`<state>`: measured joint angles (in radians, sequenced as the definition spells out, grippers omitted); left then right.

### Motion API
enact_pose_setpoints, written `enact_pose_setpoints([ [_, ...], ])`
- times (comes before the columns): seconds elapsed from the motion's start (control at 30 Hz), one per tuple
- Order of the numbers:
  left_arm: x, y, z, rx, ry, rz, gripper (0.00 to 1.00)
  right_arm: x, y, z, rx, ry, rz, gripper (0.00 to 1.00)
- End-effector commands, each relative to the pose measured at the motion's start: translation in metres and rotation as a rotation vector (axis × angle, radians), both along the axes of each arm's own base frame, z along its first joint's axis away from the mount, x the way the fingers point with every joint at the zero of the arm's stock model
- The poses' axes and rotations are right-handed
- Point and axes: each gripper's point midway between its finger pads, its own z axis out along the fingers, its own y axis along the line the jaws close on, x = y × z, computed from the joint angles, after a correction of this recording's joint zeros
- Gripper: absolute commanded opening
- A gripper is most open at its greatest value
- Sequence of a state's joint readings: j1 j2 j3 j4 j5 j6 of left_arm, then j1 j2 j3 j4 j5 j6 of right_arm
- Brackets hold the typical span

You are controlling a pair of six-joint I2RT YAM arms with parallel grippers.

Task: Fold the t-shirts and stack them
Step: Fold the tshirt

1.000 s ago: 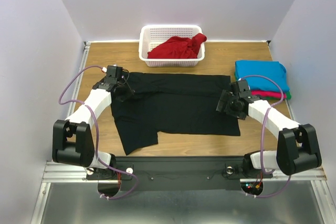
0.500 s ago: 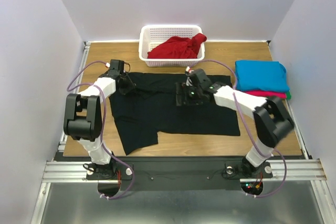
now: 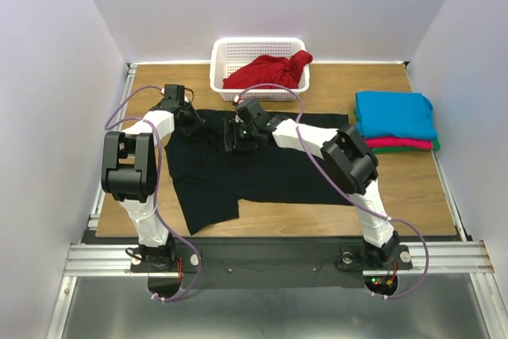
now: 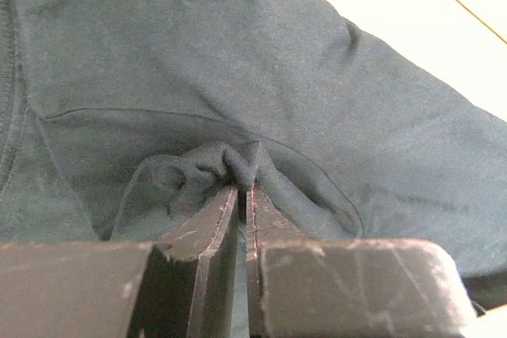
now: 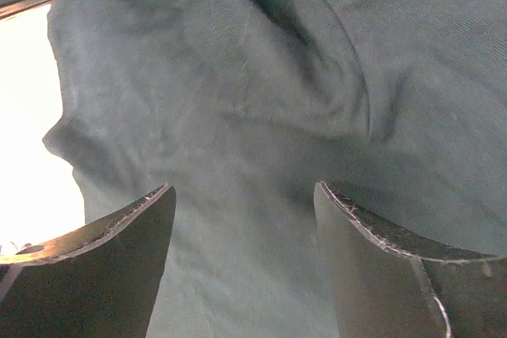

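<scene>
Black shirt (image 3: 270, 164) lies spread on the table (image 3: 397, 188) in the top view. The left gripper (image 3: 190, 121) sits at its far left corner. The right gripper (image 3: 236, 136), its arm reaching across, is near the left one's right side, over the same cloth. Beyond both stands a basket (image 3: 222, 69) holding a red shirt (image 3: 266, 73). Well off to the right gripper's right lies a folded stack (image 3: 394, 114), turquoise on top.

Left wrist view: the fingers (image 4: 214, 227) are pressed together, pinching a bunched ridge of black cloth at their tips.

Right wrist view: the fingers (image 5: 119, 235) stand wide apart over black cloth, gripping nothing.
</scene>
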<state>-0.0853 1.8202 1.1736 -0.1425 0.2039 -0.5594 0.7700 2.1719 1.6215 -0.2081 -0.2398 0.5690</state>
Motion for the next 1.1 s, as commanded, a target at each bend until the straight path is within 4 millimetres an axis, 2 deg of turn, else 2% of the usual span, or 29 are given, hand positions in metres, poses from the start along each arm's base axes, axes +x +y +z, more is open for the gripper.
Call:
enact_pose_setpoints([
  [0.0,0.014,0.000,0.012,-0.021,-0.060,-0.028,0.18,0.021,0.022,0.010,0.051,-0.037,-0.070,0.74],
  [0.03,0.014,0.000,0.013,-0.024,-0.062,-0.025,0.18,0.022,0.025,0.001,0.037,-0.036,-0.089,0.72],
  [0.07,0.014,-0.001,0.012,-0.025,-0.063,-0.029,0.18,0.025,0.028,0.005,0.041,-0.056,-0.098,0.72],
  [0.23,0.011,0.001,0.010,-0.029,-0.058,-0.029,0.18,0.043,0.036,0.001,0.064,-0.076,-0.213,0.69],
  [0.4,0.009,0.004,0.006,-0.040,-0.054,-0.023,0.18,0.050,0.036,-0.003,0.070,-0.076,-0.259,0.67],
  [0.6,0.007,0.004,0.009,-0.055,-0.061,-0.022,0.18,0.050,0.044,-0.006,0.112,-0.057,-0.273,0.52],
  [0.7,0.006,0.003,0.009,-0.062,-0.061,-0.024,0.18,0.052,0.049,-0.007,0.130,-0.055,-0.283,0.51],
  [0.83,0.004,0.004,0.007,-0.060,-0.057,-0.021,0.18,0.053,0.051,-0.002,0.141,-0.065,-0.289,0.50],
  [0.87,0.003,0.005,0.006,-0.060,-0.056,-0.020,0.18,0.060,0.044,-0.001,0.127,-0.086,-0.327,0.50],
  [1.07,0.001,0.007,0.007,-0.065,-0.059,-0.018,0.18,0.066,0.031,0.021,0.113,-0.154,-0.378,0.49],
])
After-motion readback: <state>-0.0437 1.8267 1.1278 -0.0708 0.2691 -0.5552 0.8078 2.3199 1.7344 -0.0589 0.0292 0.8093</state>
